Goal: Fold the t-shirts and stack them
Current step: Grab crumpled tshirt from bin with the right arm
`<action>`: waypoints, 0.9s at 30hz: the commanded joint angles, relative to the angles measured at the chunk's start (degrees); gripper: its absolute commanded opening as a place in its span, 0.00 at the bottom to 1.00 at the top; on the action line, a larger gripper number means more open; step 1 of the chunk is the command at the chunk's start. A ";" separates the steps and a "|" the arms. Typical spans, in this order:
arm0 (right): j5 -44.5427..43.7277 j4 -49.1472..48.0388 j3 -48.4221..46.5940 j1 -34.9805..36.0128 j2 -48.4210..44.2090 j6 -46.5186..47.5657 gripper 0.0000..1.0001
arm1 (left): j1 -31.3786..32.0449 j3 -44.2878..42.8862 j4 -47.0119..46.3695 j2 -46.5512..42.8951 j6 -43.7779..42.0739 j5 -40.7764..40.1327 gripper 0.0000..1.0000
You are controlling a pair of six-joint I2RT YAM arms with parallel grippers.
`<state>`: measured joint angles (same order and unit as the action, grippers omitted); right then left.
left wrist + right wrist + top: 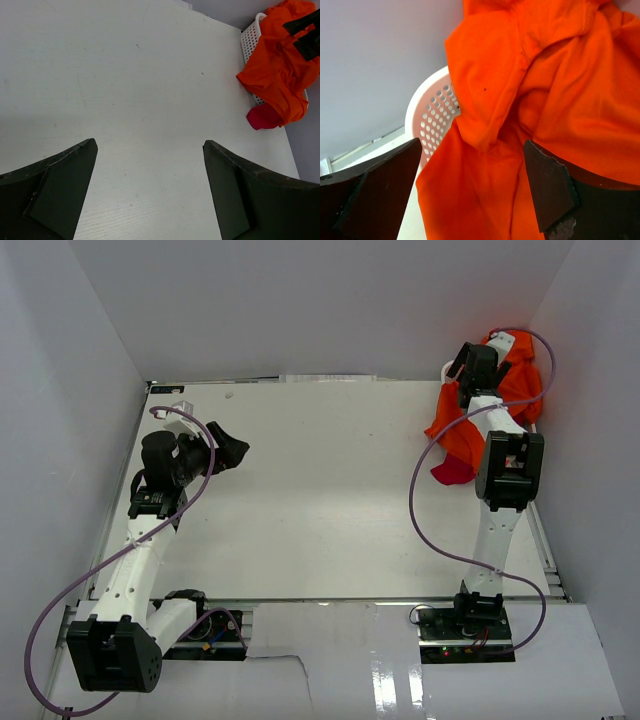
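A large bright orange t-shirt point(465, 435) hangs crumpled over the white lattice basket point(249, 40) at the table's far right corner. A crimson t-shirt point(452, 472) pokes out beneath its lower edge. My right gripper point(462, 362) is at the top of the pile. In the right wrist view its jaws stand open point(472, 155) with a fold of the orange t-shirt point(545, 90) between them, and the right finger lies against the cloth. My left gripper point(238, 453) hovers open over bare table at the left, with nothing between its fingers point(150, 150).
The white table point(320, 490) is walled by grey panels at the back and on both sides. The basket rim point(432, 110) stands close to the back wall. A purple cable point(425, 500) loops from the right arm over the table's right part.
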<state>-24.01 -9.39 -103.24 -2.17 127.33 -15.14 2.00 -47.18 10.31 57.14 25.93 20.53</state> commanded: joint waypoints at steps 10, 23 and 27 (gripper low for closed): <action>-2.79 -2.74 -6.71 -0.11 4.77 -1.12 0.83 | 0.11 0.68 -0.29 -0.63 -0.80 -0.41 0.98; -3.50 -2.48 -9.26 -1.25 7.76 -2.17 0.82 | 0.11 0.60 -0.11 -0.19 -1.06 -0.67 0.98; -3.24 -2.30 -10.14 -1.78 8.90 -2.62 0.80 | 0.11 0.77 0.07 -0.54 -1.24 -1.28 0.98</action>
<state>-25.80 -9.61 -110.96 -3.09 134.91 -16.45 2.00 -46.74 10.35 57.23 25.54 20.05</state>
